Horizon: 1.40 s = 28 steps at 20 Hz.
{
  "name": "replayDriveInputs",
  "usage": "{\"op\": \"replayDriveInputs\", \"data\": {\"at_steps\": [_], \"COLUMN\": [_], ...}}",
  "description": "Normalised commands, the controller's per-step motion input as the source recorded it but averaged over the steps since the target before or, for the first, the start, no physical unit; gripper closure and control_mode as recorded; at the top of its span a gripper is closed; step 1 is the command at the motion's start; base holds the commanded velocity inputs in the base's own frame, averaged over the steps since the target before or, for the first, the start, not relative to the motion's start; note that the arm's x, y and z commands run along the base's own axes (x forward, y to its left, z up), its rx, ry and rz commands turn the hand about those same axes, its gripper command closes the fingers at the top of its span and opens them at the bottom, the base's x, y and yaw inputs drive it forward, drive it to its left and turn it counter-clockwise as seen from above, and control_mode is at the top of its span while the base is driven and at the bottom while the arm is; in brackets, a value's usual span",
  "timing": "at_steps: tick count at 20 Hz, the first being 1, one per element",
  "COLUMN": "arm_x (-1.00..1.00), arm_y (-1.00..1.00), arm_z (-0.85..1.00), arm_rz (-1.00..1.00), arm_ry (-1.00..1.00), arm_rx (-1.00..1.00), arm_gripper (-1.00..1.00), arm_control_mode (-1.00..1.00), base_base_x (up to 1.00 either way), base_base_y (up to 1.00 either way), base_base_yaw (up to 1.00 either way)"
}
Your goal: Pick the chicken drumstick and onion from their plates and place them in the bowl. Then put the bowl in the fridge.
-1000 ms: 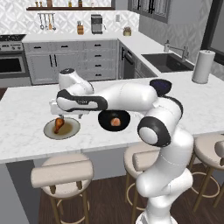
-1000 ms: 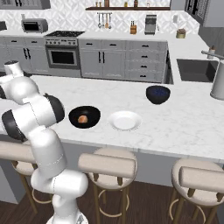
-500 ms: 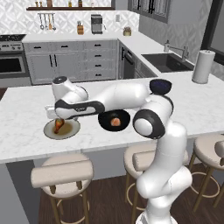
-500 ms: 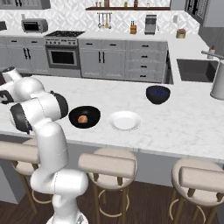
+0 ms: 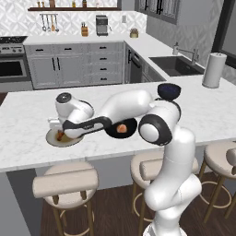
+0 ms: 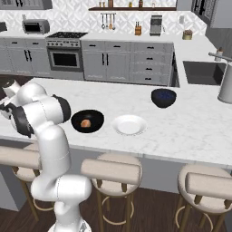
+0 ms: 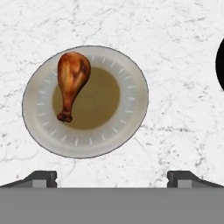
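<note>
The chicken drumstick [image 7: 72, 83] lies on the left half of the grey-olive plate [image 7: 131, 87], fat end away from the fingers, bone end pointing toward them. My gripper [image 7: 112, 178] hovers above the plate's near rim, open, with nothing between its fingertips [image 7: 41, 178]. From the left base view the hand hangs over the same plate [image 5: 69, 140] and the drumstick [image 5: 61, 135]. The onion [image 5: 122, 129] sits inside the black bowl [image 5: 110, 132], just right of that plate. The onion [image 6: 85, 123] also rests in the bowl [image 6: 95, 115] beside the bare white plate [image 6: 129, 124]. The fridge is out of view.
A dark blue bowl [image 6: 163, 97] stands further back on the marble island. A paper towel roll [image 5: 214, 69] rises at the far right by the sink. Bar stools [image 5: 64, 182] line the island's near edge. The black bowl's edge [image 7: 221, 63] shows at the hand view's right side.
The hand has come down a little over the grey-olive plate and the elbow has swung slightly higher. The jaws stayed open. The bowls and plates have not moved.
</note>
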Motion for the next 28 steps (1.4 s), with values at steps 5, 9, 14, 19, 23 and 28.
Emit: {"op": "replayDriveInputs", "data": {"at_steps": [5,9,14,19,23,28], "arm_x": [0.28,0.37,0.23,0.13,0.23,0.31], "arm_y": [0.0,0.0,0.09,0.2,0.24,0.12], "arm_z": [0.0,0.0,-0.06,-0.15,-0.11,-0.1], "arm_rz": [0.0,0.0,0.0,0.0,0.0,0.0], "arm_ry": [-0.01,0.0,0.0,0.0,0.0,-0.02], "arm_rx": [0.04,0.0,0.0,0.0,0.0,0.0], "arm_gripper": [-1.0,-1.0,-1.0,-1.0,-1.0,-1.0], "arm_control_mode": [-1.0,-1.0,-1.0,-1.0,-1.0,-1.0], "base_base_x": [0.0,0.0,0.0,0.0,0.0,0.0], "base_base_y": [0.0,0.0,0.0,0.0,0.0,0.0], "base_base_yaw": [0.0,0.0,0.0,0.0,0.0,0.0]}}
